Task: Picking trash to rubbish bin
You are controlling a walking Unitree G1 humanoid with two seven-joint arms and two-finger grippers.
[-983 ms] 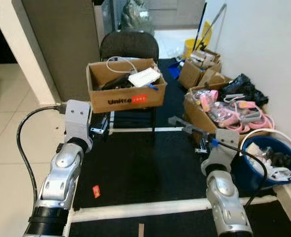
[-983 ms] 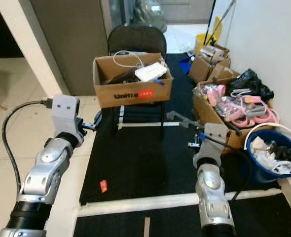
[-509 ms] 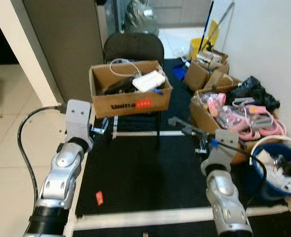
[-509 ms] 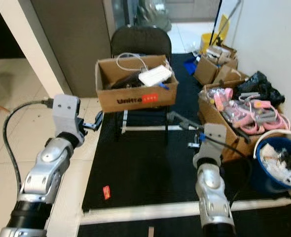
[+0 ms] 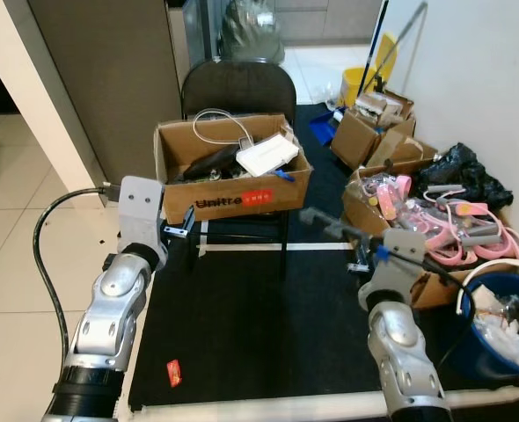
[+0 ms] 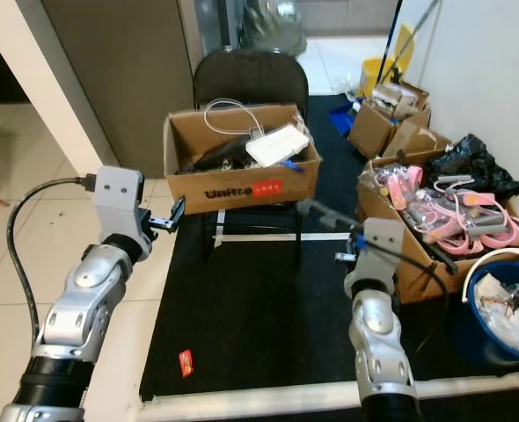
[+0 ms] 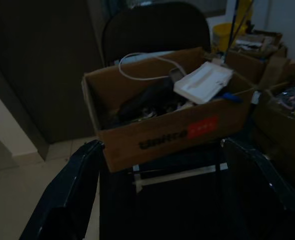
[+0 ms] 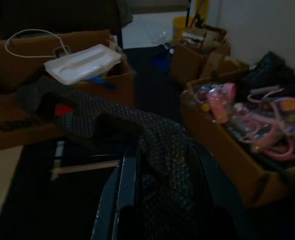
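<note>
The blue round plastic bin (image 5: 497, 316) sits further right now. Your right gripper (image 8: 157, 165) squeezes a dark crinkly wrapper (image 8: 112, 120); the left gripper (image 7: 162, 190) is spread wide. Turn right, then drop it inside.

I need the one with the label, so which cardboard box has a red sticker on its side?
The cardboard box sitting on the black chair; the floor boxes by the wall show none.

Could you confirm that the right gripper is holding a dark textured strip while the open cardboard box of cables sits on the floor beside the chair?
Not quite: the cardboard box rests on the seat of the black chair, not on the floor, as the left eye view shows. The right gripper does hold the dark textured strip.
</note>
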